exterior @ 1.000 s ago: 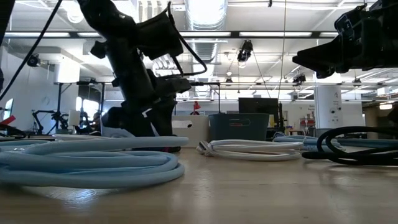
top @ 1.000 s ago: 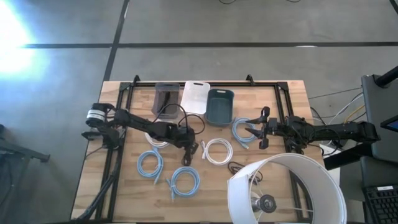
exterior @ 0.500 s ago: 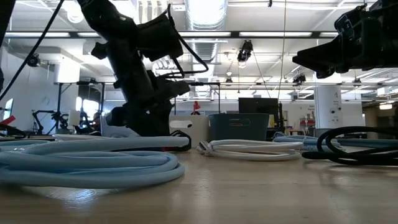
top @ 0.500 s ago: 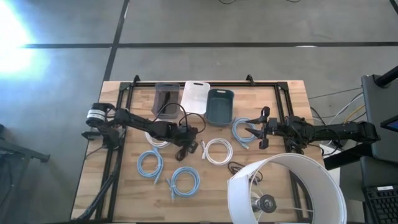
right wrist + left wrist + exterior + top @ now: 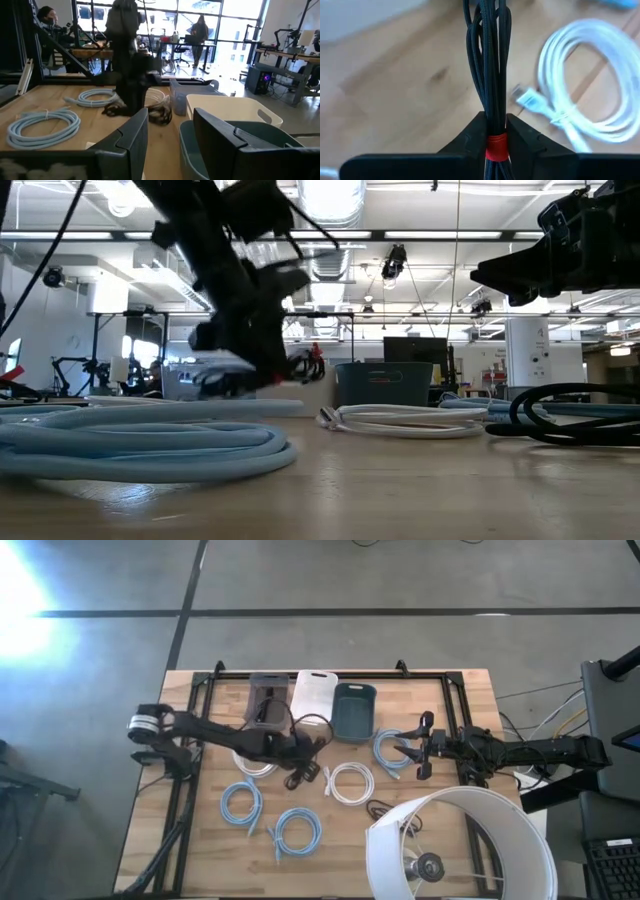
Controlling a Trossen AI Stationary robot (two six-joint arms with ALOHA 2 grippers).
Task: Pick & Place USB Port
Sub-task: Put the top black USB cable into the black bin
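Observation:
A bundle of black cable (image 5: 489, 60) bound with a red tie (image 5: 495, 146) sits between the fingers of my left gripper (image 5: 495, 125), which is shut on it. In the high view this gripper (image 5: 303, 754) is at mid-table with the black cable (image 5: 302, 776) just below it, in front of the teal bin (image 5: 353, 708). In the low view the gripper (image 5: 250, 340) is raised above the wood. My right gripper (image 5: 414, 752) hovers open at the right over a light-blue coil (image 5: 390, 750), its fingers (image 5: 225, 145) holding nothing. My left gripper pinches the black cable bundle at its red tie (image 5: 495, 146) between the two fingers. The strands run on straight past the fingertips, along the fingers rather than across them. The gripper comes slanting down from the table's left. The bundle (image 5: 305, 365) looks lifted off the wood.
A grey bin (image 5: 265, 695) and a white bin (image 5: 313, 695) stand beside the teal one at the far edge. On the wood lie two white coils (image 5: 350, 782), three light-blue coils (image 5: 242, 802) (image 5: 297, 830) and another black cable (image 5: 380, 808). A white lampshade (image 5: 460, 845) fills the near right.
My left gripper has shut on the black cable bundle, risen from the table and gone a little toward the far edge, taking the bundle up with it. My right gripper has kept still.

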